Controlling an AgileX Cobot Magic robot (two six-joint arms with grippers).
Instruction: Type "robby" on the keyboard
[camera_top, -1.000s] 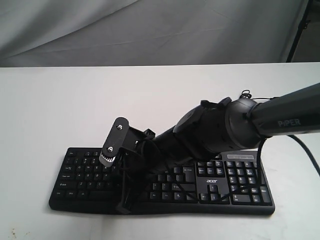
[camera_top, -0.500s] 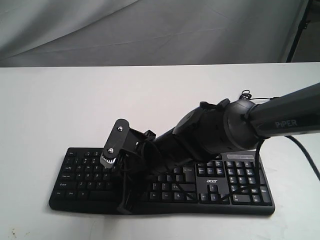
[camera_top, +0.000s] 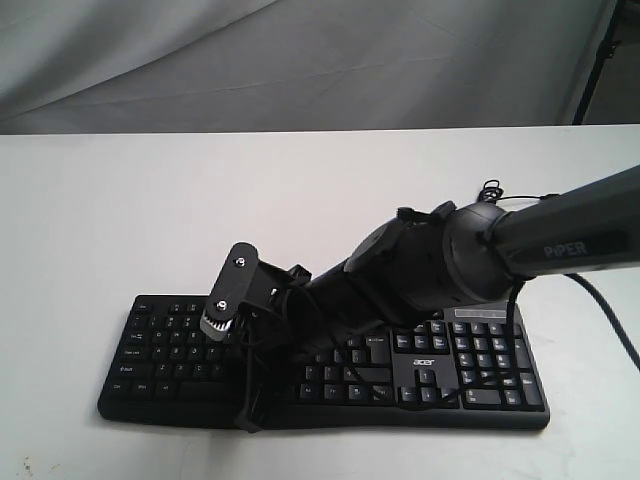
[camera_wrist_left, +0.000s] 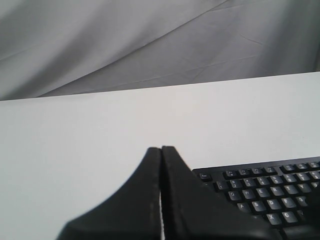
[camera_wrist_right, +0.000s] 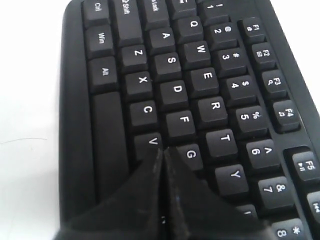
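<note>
The black keyboard (camera_top: 160, 350) lies on the white table near its front edge, its "acer" logo to the right of the main keys. My right gripper (camera_top: 249, 420) reaches across it from the right, pointing down at the lower letter rows. In the right wrist view the right gripper (camera_wrist_right: 162, 150) is shut, its tip meeting the keyboard (camera_wrist_right: 175, 65) between the V and G keys and hiding the key beyond them. My left gripper (camera_wrist_left: 161, 148) is shut with nothing in it, off the Esc corner of the keyboard (camera_wrist_left: 260, 190), over bare table.
The white table (camera_top: 150, 210) stretches behind and to the left of the keyboard. A thin black cable (camera_top: 490, 188) loops behind the right arm. A grey cloth backdrop (camera_top: 300, 60) hangs past the table's far edge.
The right arm has sunk slightly, bringing its shut gripper a little lower onto the keys. The keyboard has not moved.
</note>
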